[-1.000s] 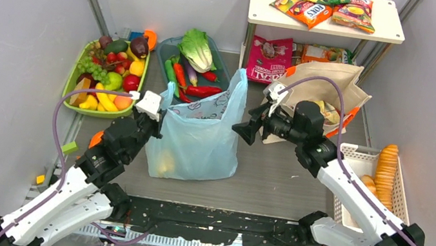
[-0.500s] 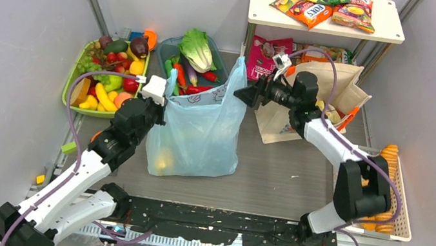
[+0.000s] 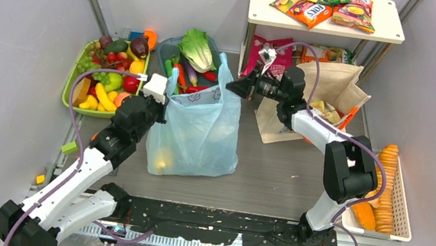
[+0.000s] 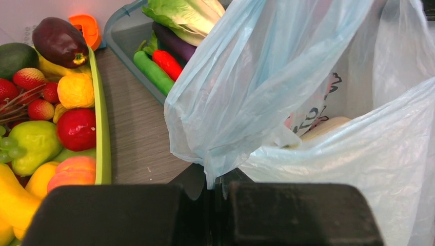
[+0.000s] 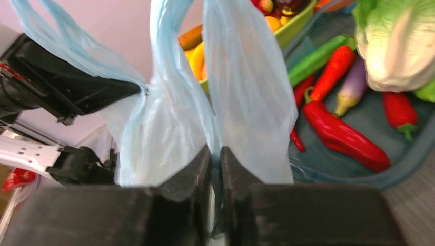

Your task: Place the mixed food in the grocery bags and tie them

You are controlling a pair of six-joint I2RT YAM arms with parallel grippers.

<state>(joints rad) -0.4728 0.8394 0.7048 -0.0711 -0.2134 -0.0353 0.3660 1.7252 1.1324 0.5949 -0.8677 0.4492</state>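
Observation:
The light-blue plastic bag (image 3: 197, 134) stands mid-table with a yellow item low inside it. My left gripper (image 3: 162, 98) is shut on its left handle (image 4: 241, 92), the film pinched between the jaws (image 4: 218, 185). My right gripper (image 3: 231, 86) is shut on the bag's right handle (image 5: 246, 92), the plastic running down between its fingertips (image 5: 215, 156). Behind the right arm the beige canvas tote (image 3: 335, 82) stands open, with food inside. Snack packets (image 3: 314, 10) lie on the white shelf. A pale-green cabbage (image 3: 197, 48) rests in the teal tray.
A green tray (image 3: 72, 78) of toy fruit is at the left. The teal tray (image 3: 171, 47) holds peppers and other vegetables. At the right edge a white mesh basket (image 3: 399, 209) holds bread loaves. More packets (image 3: 271, 53) lean under the shelf (image 3: 385, 32).
My right arm swung left from beside the tote to the bag's right handle and closed its open jaws on it. The left arm kept its grip and shifted slightly.

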